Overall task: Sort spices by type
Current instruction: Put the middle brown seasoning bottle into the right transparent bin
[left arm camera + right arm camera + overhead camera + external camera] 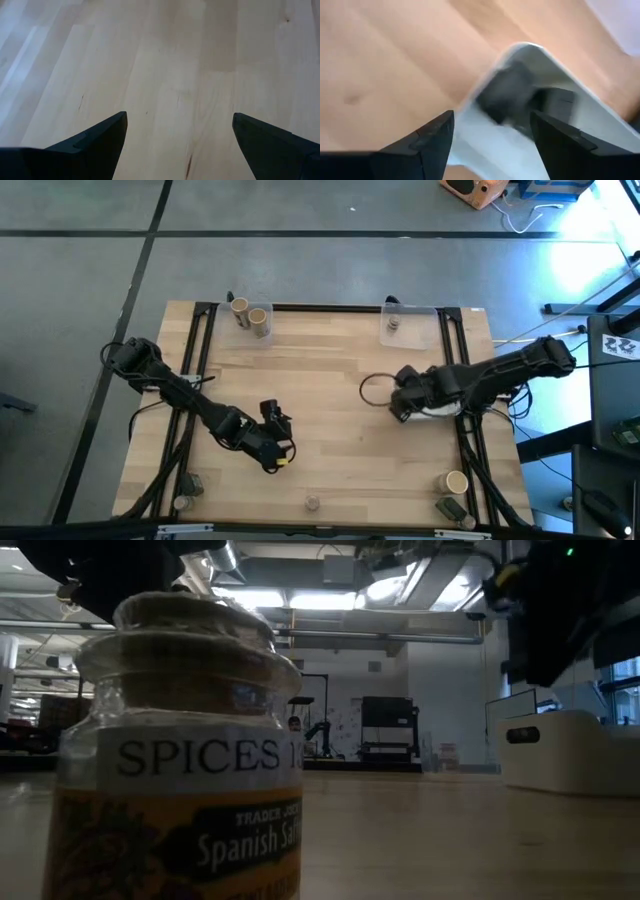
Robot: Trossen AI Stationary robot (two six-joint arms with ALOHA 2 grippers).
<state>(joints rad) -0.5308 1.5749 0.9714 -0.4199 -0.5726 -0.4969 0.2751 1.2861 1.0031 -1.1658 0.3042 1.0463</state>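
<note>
Two tan cylinders [251, 315] share one clear tray [243, 310].

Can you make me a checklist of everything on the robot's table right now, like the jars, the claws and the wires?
Surface: pale wooden table, bare in the middle.
Job's things: two tan cylinders at the far left; a small jar in a clear tray; a Spanish saffron jar close to the low camera; two dark packs in the white dish.
Clutter: nothing seen.
Grippers: left gripper open over bare wood; right gripper open over the white dish.
Cables: white cable on the floor.
Surroundings: grey floor.
</note>
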